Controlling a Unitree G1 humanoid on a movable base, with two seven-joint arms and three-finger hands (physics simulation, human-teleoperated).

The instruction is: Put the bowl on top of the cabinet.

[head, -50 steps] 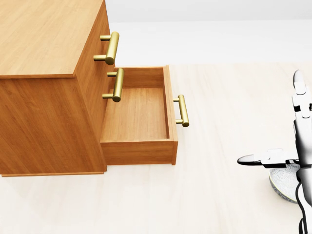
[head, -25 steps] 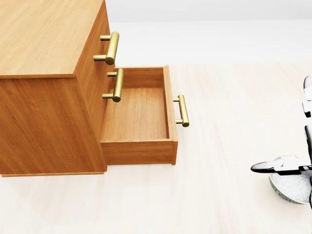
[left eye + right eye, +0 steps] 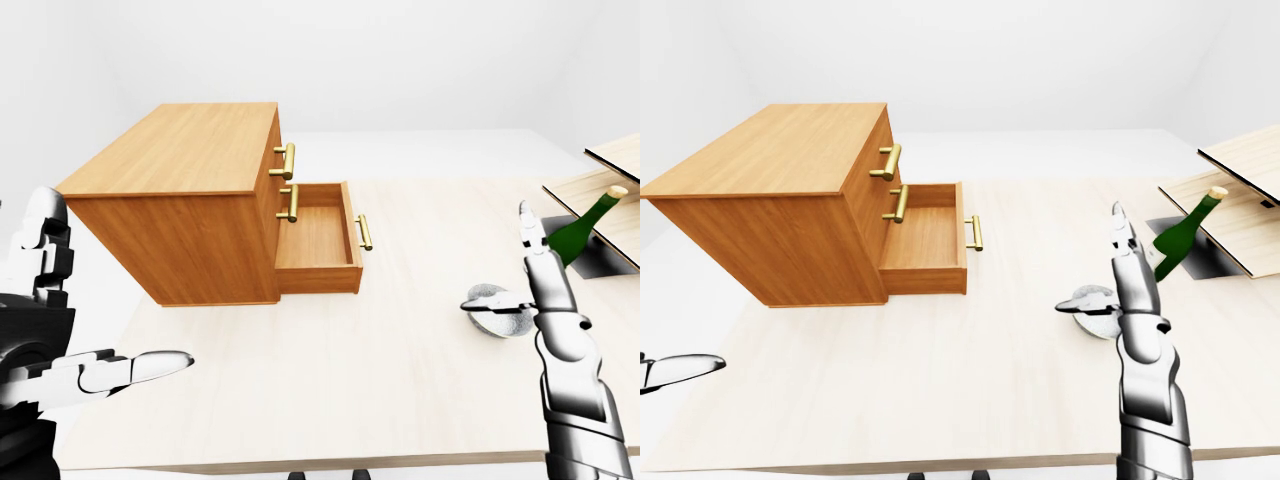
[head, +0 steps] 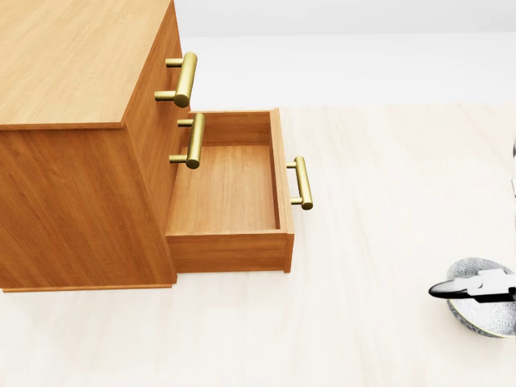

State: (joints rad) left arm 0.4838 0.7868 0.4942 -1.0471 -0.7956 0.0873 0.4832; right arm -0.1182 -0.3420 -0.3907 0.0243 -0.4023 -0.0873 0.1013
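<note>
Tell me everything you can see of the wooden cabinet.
The cabinet is a box of orange-brown wood with a flat top, standing upright on the pale table. Three brass bar handles show on its drawer fronts. The lowest drawer is pulled out, with nothing inside. Only the table touches it.

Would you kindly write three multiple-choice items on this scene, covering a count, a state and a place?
1. How many brass handles show on the cabinet? A two; B three; C five.
2. The lowest drawer is: A shut; B pulled open and empty; C full of plates.
3. Where is the bowl? A on the cabinet's top; B in the drawer; C on the table, low right in the head view.
Answers: B, one handle shows on each of three drawer fronts; B, its bare wooden floor shows; C, it rests on the pale table.
</note>
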